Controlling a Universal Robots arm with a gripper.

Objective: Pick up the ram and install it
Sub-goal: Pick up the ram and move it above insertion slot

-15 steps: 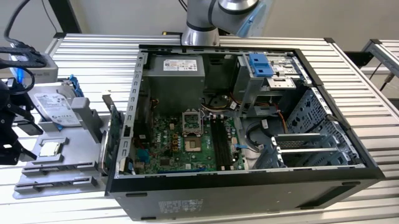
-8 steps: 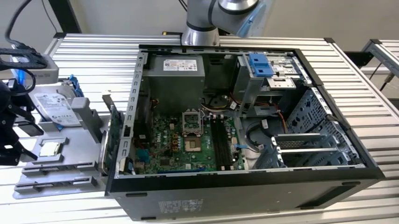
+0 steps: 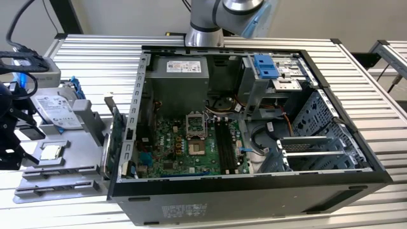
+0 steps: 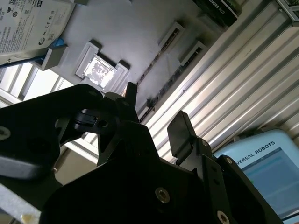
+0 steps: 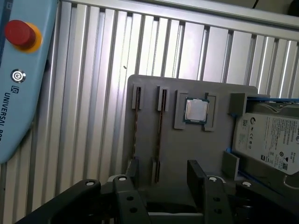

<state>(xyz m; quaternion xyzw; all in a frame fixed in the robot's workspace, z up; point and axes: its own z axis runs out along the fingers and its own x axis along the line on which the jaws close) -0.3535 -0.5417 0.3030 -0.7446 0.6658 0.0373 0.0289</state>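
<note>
Hovering over the grey tray [image 5: 201, 144] on the desk [image 5: 88, 102], end effector [image 5: 163, 167] wide open, empty. Step: pickup, not yet gripped. The ram [image 5: 159, 126] stands edgewise in the tray; grasp likely needs fingers [image 5: 196, 172] straddling its thin edge.

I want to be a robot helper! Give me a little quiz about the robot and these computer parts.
1. True or false: the gripper is holding the processor chip.
2. Which thing lies next to the chip on the gray tray? A) the hard drive B) a banana C) a spoon
3. In the first wrist view, where is the ram sitting?

Key:
1. False. The gripper is open and empty, and the chip rests in its own nest on the tray.
2. A.
3. It stands on its edge in a narrow slot of the tray.
</note>
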